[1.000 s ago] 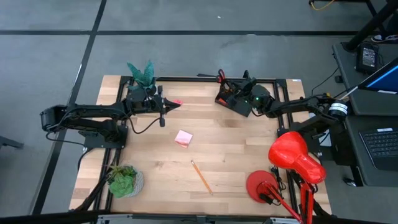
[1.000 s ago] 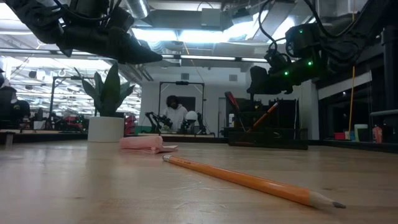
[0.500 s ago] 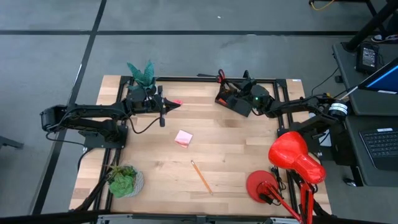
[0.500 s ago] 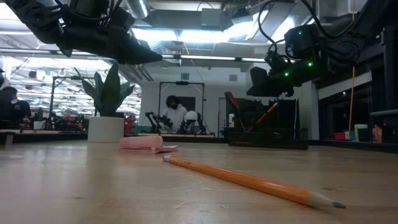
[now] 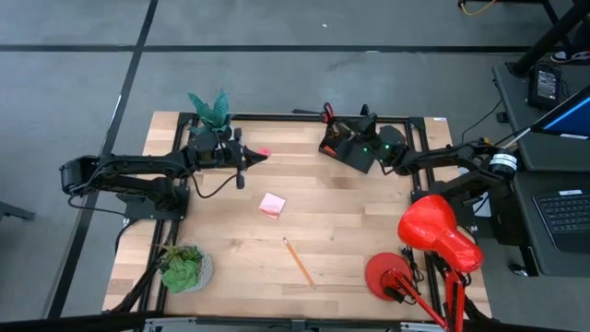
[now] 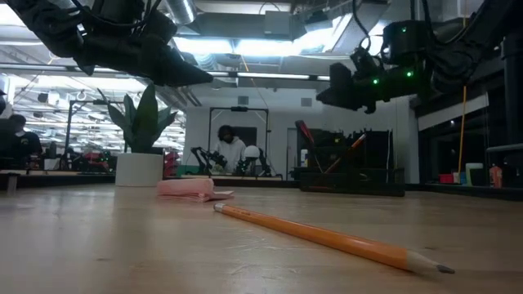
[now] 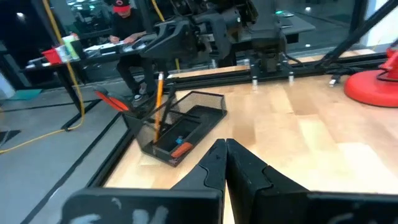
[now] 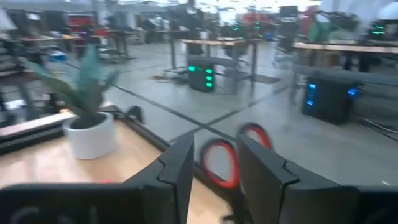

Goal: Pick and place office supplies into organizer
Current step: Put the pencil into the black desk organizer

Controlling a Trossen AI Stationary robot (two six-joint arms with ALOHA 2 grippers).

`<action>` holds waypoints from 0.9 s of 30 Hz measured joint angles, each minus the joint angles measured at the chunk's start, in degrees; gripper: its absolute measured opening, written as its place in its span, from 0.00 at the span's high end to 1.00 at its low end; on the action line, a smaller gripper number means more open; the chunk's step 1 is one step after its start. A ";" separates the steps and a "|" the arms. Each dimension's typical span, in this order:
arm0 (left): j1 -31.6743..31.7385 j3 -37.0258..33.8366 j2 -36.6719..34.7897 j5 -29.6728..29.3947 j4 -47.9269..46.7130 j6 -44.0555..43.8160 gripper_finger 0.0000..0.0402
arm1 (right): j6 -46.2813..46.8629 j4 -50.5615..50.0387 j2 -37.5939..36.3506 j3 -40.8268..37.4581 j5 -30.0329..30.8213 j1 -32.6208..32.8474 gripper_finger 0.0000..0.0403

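Note:
The black organizer [image 5: 343,149] [image 7: 200,114] sits at the table's far edge. An orange pencil [image 7: 157,106] [image 6: 353,147] leans in it, and red-handled scissors [image 7: 111,101] [image 8: 219,163] stick up from it. My right gripper [image 5: 365,140] [image 6: 328,91] [image 8: 214,165] hovers open above the organizer and holds nothing. My left gripper [image 5: 247,159] [image 7: 225,148] is shut and empty, raised over the far-left table, pointing toward the organizer. Another orange pencil [image 5: 298,262] [image 6: 327,237] and a pink sticky-note pad [image 5: 271,205] [image 6: 188,189] lie flat mid-table. A small pink bit [image 5: 263,150] lies by the left fingertips.
A red desk lamp [image 5: 433,235] fills the near-right corner. One potted plant [image 5: 210,109] [image 6: 140,147] stands at the far-left edge, another [image 5: 184,267] at the near-left corner. The table's frame rails run along its edges. A person sits in the room beyond.
My right gripper has risen above the organizer and drawn back slightly toward the table's right edge. The pencil in the organizer has stayed leaning there. My left arm has kept still.

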 joint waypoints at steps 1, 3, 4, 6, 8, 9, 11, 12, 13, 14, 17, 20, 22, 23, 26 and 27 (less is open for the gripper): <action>-0.18 0.00 0.00 0.55 -0.02 0.03 0.99 | -0.02 -0.13 -0.25 0.00 -0.23 0.56 0.70; -0.58 0.00 0.00 2.29 0.00 0.97 1.00 | -0.32 -0.48 -0.64 0.02 -0.35 1.84 0.70; -0.74 0.00 0.00 2.87 -0.01 1.45 1.00 | -1.25 -0.49 -0.80 0.02 -0.38 2.58 0.70; -1.08 0.00 0.00 3.34 0.00 1.75 1.00 | -3.51 -0.44 -1.25 0.02 -0.37 4.28 0.70; -1.31 0.00 0.00 3.32 0.00 1.49 0.99 | -6.17 -0.55 -1.81 0.02 -0.47 6.10 0.70; -1.36 0.00 0.00 3.34 -0.01 1.42 0.99 | -7.24 -0.51 -2.08 0.02 -0.49 7.07 0.70; -1.42 0.00 0.00 3.40 -0.10 1.36 1.00 | -7.73 -0.38 -2.38 0.04 -0.49 8.89 0.70; -1.48 0.00 0.00 3.40 -0.21 1.36 1.00 | -7.74 -0.48 -2.46 0.04 -0.49 9.69 0.70; -1.51 0.00 0.00 3.40 -0.34 1.36 1.00 | -7.68 -0.47 -2.48 0.05 -0.48 10.51 0.70; -1.51 0.00 0.00 3.40 -0.44 1.36 1.00 | -7.60 -0.73 -2.50 0.15 -0.48 11.35 0.70; -1.51 0.00 0.00 3.40 -0.48 1.36 0.99 | -7.77 -5.08 -2.50 2.34 -0.35 14.10 0.70; -1.58 0.00 0.00 3.45 -0.48 0.85 1.00 | -7.02 -15.43 -2.50 7.70 -0.36 16.87 0.70; -1.58 0.00 0.00 4.08 -0.49 0.55 1.00 | -6.00 -25.76 -2.50 12.78 -0.34 18.77 0.70; -1.58 0.00 0.00 4.84 -0.48 0.26 0.99 | -5.75 -31.81 -2.50 15.59 -0.26 19.74 0.70; -1.96 0.00 -0.01 6.96 -0.48 -0.17 0.99 | -3.34 -49.70 -2.47 23.25 1.67 23.11 0.70; -2.27 0.00 -0.02 7.20 -0.46 -0.17 0.99 | -2.10 -53.84 -2.40 25.06 2.73 24.34 0.70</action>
